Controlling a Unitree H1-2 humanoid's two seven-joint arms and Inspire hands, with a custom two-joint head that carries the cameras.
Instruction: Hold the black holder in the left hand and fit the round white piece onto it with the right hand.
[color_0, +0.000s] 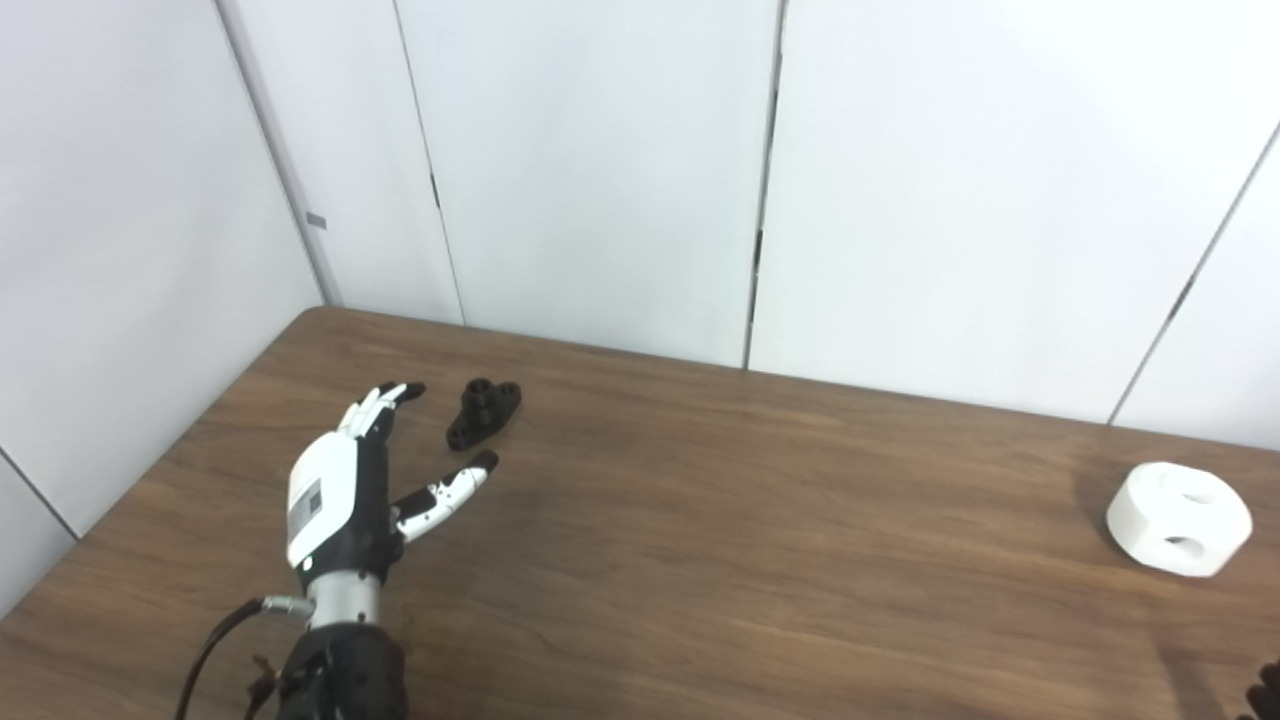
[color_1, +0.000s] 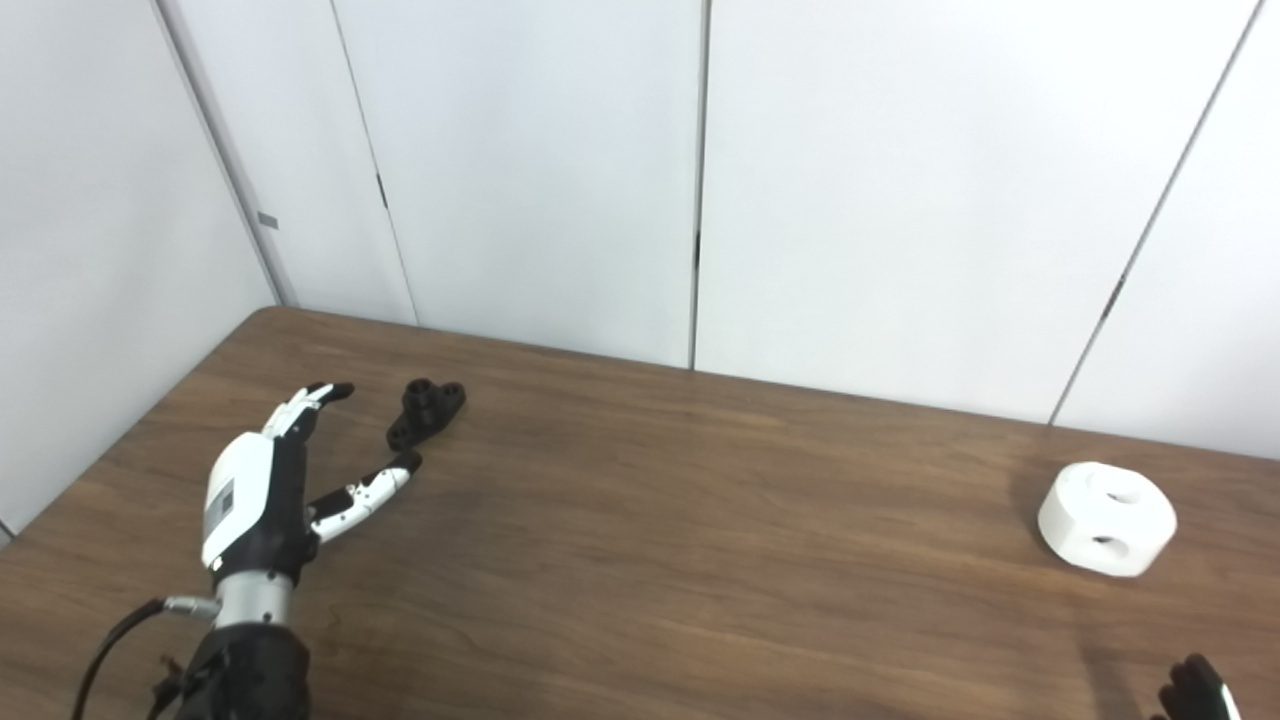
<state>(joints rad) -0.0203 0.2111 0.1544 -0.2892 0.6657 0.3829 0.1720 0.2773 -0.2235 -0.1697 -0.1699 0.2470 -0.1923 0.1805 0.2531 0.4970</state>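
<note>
Brown wood is seen across the tabletop (color_0: 760, 560), which fills the lower half of the frame. White wall panels (color_0: 590, 170) are seen behind it.

The left hand (color_0: 340, 490) is seen in the lower left of the frame. Its fingers (color_0: 385, 400) are stretched out and spread apart from the thumb (color_0: 450, 492), and nothing is held in it. The fingers are pointed up the frame, toward the wall. A black cable (color_0: 215, 640) is seen by the wrist.

The black holder (color_0: 483, 411) is found on the tabletop in the left part of the frame, just beside the fingertips and just above the thumb tip. It is not touched by the hand. A short round tube is seen sticking up from its middle.

The round white piece (color_1: 1107, 519) is found far away at the right side of the frame, lying flat on the tabletop. Two holes are seen in it.

Only a small dark tip of the right hand (color_1: 1195, 690) is seen at the lower right corner of the frame. Whether it is spread or clenched cannot be told. The white piece is not touched by it.
</note>
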